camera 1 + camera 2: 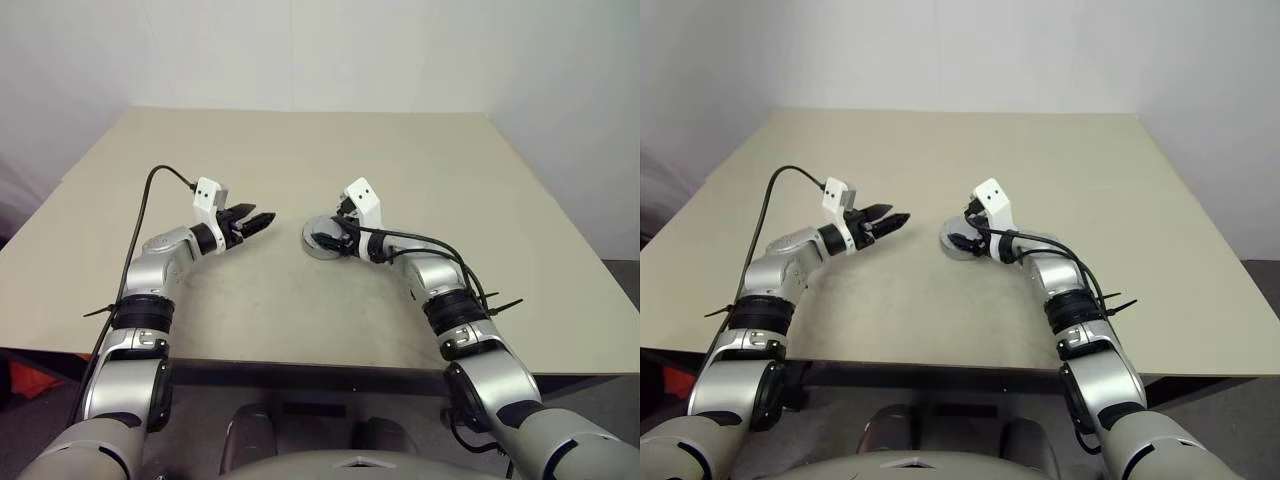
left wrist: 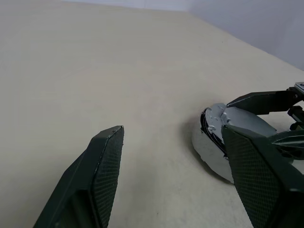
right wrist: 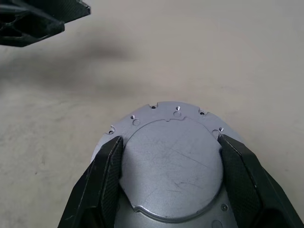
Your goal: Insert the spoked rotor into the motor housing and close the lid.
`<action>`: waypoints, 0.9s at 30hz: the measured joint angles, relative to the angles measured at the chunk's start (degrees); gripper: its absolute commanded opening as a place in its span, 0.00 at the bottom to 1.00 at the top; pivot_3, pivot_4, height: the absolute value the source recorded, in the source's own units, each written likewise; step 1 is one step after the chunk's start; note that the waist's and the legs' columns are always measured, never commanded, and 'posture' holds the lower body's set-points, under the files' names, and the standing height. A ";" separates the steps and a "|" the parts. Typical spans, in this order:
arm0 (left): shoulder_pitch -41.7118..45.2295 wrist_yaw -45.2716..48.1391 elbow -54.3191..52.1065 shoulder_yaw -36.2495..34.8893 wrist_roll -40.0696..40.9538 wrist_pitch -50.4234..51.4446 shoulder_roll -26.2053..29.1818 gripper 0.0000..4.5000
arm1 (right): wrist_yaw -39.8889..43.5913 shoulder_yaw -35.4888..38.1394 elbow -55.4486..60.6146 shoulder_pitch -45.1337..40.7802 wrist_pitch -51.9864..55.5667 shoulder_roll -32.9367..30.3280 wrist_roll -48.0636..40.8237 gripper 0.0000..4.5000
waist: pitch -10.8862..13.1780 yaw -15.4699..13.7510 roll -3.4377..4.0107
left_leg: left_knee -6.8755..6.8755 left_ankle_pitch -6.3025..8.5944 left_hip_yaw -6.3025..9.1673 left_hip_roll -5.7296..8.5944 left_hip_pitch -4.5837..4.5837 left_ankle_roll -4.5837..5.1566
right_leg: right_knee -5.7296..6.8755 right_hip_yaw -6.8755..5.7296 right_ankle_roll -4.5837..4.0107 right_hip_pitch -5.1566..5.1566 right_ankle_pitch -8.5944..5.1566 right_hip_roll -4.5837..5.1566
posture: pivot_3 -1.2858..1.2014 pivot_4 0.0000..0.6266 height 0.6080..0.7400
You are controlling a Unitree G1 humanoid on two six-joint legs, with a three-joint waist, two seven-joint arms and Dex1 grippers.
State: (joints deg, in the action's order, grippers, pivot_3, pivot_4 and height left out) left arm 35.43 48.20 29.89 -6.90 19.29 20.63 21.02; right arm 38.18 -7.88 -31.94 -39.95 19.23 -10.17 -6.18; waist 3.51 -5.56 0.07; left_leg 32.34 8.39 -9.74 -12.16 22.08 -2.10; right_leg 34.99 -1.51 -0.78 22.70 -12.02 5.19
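Right wrist view: lid [image 3: 171, 166] between right claw [image 3: 168, 156] fingers.

No readable text, label, brand or number on anything here

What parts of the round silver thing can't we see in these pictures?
- Spoked rotor inside the motor housing: hidden by the closed lid in every view.
- Lid's near edge: right wrist view, cut off by the picture's edge.
- Whether the right gripper's fingers press the lid or just straddle it: cannot tell.
- Housing's far side: left wrist view, covered by a right gripper finger.
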 measured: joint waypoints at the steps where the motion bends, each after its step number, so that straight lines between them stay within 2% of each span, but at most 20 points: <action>1: -0.04 0.00 -0.02 0.00 0.00 0.01 0.00 0.77 | -0.48 0.17 -0.45 -0.25 -0.01 0.25 0.00 0.68 | 0.00 0.03 0.00 | 0.00 0.00 0.00 0.00 -0.03 0.00 | 0.01 0.00 0.00 -0.01 0.00 0.00 | 0.52 0.00 1.00; 13: -0.48 -0.38 -0.37 -0.20 0.02 0.44 0.26 0.77 | -1.63 -0.45 -5.39 -1.88 -4.06 0.83 1.36 0.68 | 0.00 0.03 0.00 | 0.00 -0.01 0.00 0.00 -0.18 -0.02 | 0.03 0.02 -0.01 -0.14 0.01 0.00 | 0.52 0.00 1.00; 27: -0.51 -0.40 -0.43 -0.20 0.04 0.52 0.31 0.77 | 2.13 -0.54 -0.89 -0.35 -0.96 -0.44 1.34 0.68 | -0.01 -0.04 -0.01 | -0.12 0.02 -0.01 0.00 -0.20 0.03 | -0.16 -0.01 -0.01 -0.20 -0.02 -0.01 | 0.52 0.00 1.00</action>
State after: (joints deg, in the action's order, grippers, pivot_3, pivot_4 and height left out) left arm 34.92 47.80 29.46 -7.09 19.32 21.16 21.33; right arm 40.31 -8.42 -32.83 -40.30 18.27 -10.61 -4.84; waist 3.50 -5.60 0.06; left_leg 32.22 8.41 -9.75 -12.16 21.88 -2.07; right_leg 34.83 -1.52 -0.79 22.51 -12.04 5.18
